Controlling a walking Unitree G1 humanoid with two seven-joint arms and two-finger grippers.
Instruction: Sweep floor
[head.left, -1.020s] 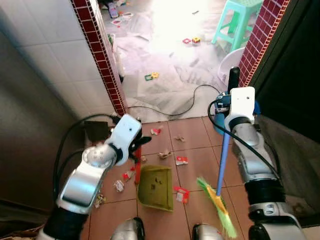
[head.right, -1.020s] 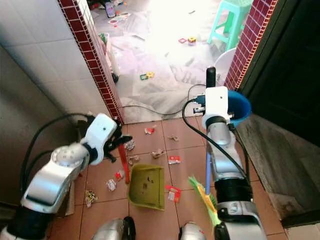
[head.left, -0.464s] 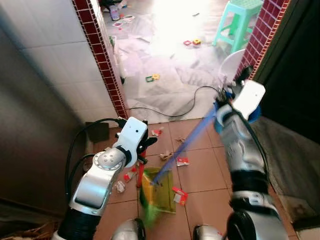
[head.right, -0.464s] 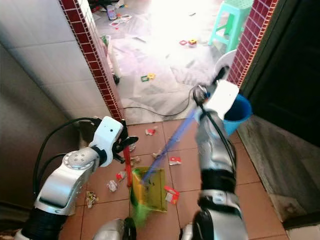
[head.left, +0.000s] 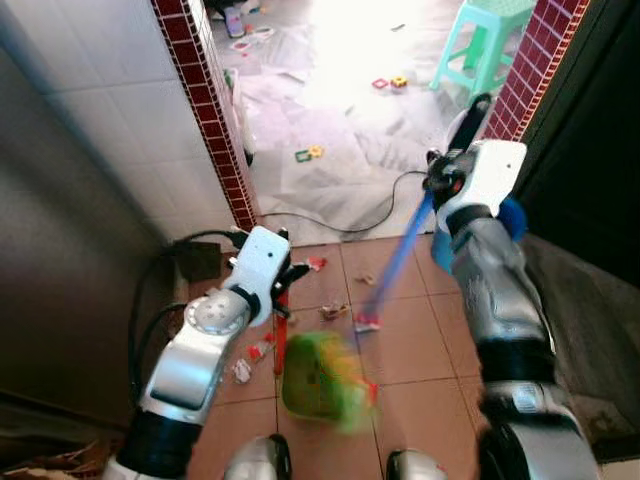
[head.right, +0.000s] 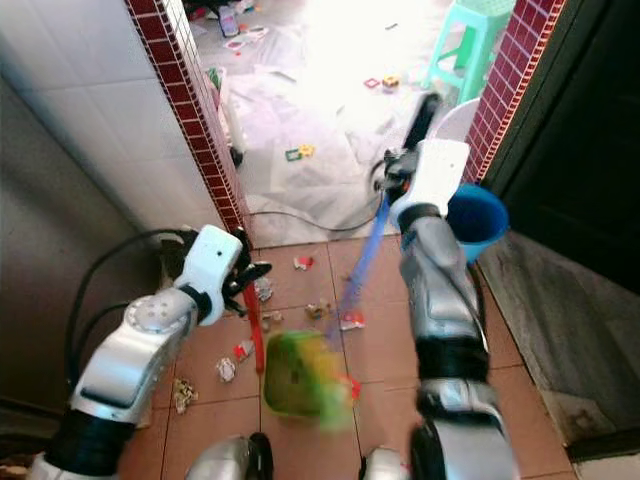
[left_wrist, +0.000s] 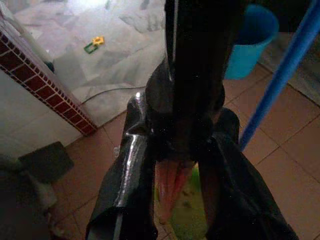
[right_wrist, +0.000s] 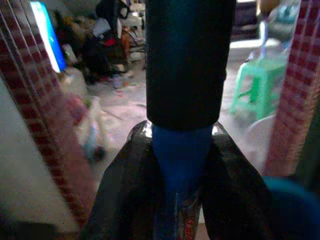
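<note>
While right hand (head.left: 447, 183) grips | broom (head.left: 398, 262) slants down-left toward dustpan (head.left: 312, 378)

Two black fingers (right_wrist: 125, 185) clamp a blue broom pole with black grip (right_wrist: 184, 75); beyond stand a green plastic stool (right_wrist: 257, 82) and red-tiled pillars (right_wrist: 42, 125).

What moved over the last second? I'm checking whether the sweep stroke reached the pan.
The right gripper swung the broom: its green bristles went from the robot's right side of the floor across to the dustpan, where they now blur over it. The left gripper kept its hold on the dustpan's red handle. The scraps of litter stayed.
</note>
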